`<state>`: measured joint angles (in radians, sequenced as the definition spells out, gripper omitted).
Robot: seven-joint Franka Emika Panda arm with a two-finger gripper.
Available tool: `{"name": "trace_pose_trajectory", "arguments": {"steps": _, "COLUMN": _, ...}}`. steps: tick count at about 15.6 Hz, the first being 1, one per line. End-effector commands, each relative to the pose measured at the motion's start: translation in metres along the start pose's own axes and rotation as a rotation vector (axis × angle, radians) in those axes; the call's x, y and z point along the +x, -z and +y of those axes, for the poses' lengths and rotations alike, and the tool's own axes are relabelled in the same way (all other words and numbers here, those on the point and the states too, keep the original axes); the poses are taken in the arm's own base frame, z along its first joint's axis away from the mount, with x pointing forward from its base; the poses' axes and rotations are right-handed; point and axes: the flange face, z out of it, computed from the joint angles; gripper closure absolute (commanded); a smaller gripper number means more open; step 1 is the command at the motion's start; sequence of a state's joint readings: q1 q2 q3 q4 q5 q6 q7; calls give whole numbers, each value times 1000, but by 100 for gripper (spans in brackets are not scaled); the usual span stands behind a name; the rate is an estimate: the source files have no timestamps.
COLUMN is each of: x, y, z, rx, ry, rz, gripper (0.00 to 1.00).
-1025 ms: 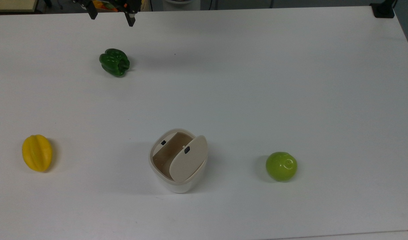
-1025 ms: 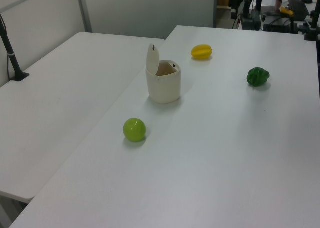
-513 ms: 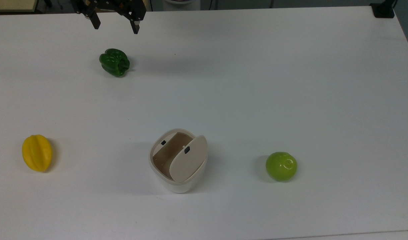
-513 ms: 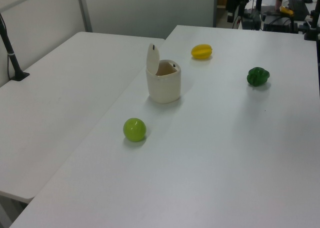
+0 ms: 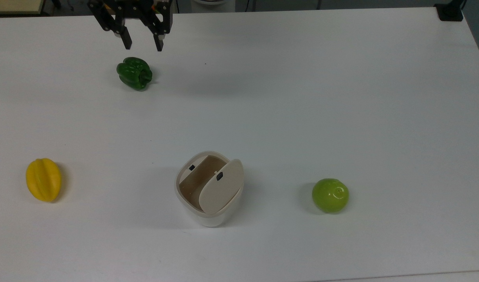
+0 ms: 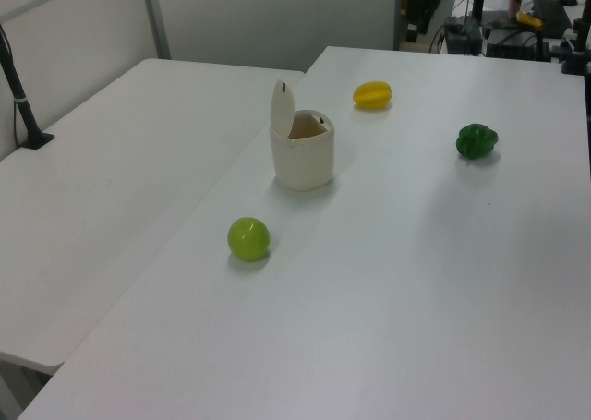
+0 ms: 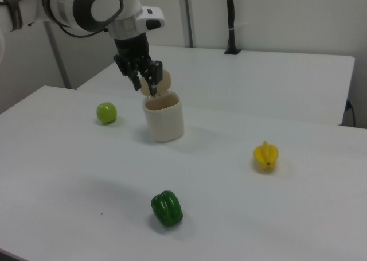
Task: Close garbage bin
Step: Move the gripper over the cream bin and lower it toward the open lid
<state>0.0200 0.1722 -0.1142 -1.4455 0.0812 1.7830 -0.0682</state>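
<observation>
Since the lid (image 5: 220, 190) of the garbage bin (image 5: 208, 188) stands raised on its hinge and the tan inside is plain to see, the task looks barely begun: nothing has touched the lid, and all the closing is left to do. The bin sits toward the near edge of the white table (image 5: 302, 98) in the top view, between a yellow fruit (image 5: 43, 179) far off on the top view's left and a green apple (image 5: 330, 195) on the top view's right. In the left view the lid (image 6: 281, 109) stands nearly upright above the tub (image 6: 302, 152).

High over the far side of the table hangs the gripper (image 5: 142, 42), fingers spread with a clear gap and holding nothing, just past a green pepper (image 5: 134, 73) and well apart from the bin. In the right view the gripper (image 7: 144, 77) overlaps the lid, but that is judged to be mere line of sight. What remains, by my reckoning, is to travel to the bin, get behind the lid and press it down flat.

The tabletop is plain, smooth and white. A second white table (image 6: 111, 162) stands alongside, with pale wall panels and a black post (image 7: 230, 20) behind.
</observation>
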Motion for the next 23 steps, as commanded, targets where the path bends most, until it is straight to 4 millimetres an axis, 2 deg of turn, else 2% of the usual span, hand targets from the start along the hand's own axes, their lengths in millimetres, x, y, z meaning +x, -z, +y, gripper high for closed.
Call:
{"name": "trace_pose_trajectory", "arguments": {"steps": 1, "x": 11, "y": 1, "z": -1, "rx": -4, "ry": 32, "rz": 83, "gripper": 100}}
{"name": "trace_pose_trajectory", "arguments": {"steps": 4, "x": 26, "y": -8, "z": -1, "rx": -17, "ry": 68, "rz": 162, "gripper": 100}}
{"name": "trace_pose_trajectory", "arguments": {"steps": 7, "x": 46, "y": -22, "z": -9, "rx": -17, "ry": 137, "rz": 270, "gripper": 100}}
{"name": "trace_pose_trajectory", "arguments": {"steps": 11, "x": 68, "y": -33, "z": -47, "rx": -14, "ry": 194, "rz": 437, "gripper": 100}}
{"name": "trace_pose_trajectory", "arguments": {"steps": 14, "x": 79, "y": -53, "z": -83, "rx": 14, "ry": 148, "rz": 521, "gripper": 100}}
{"name": "trace_pose_trajectory", "arguments": {"steps": 16, "x": 86, "y": -57, "z": -89, "rx": 9, "ry": 141, "rz": 558, "gripper": 100}}
{"name": "trace_pose_trajectory", "arguments": {"steps": 19, "x": 98, "y": -76, "z": -110, "rx": 9, "ry": 187, "rz": 657, "gripper": 100}}
{"name": "trace_pose_trajectory", "arguments": {"steps": 23, "x": 108, "y": -103, "z": -123, "rx": 4, "ry": 209, "rz": 791, "gripper": 100}}
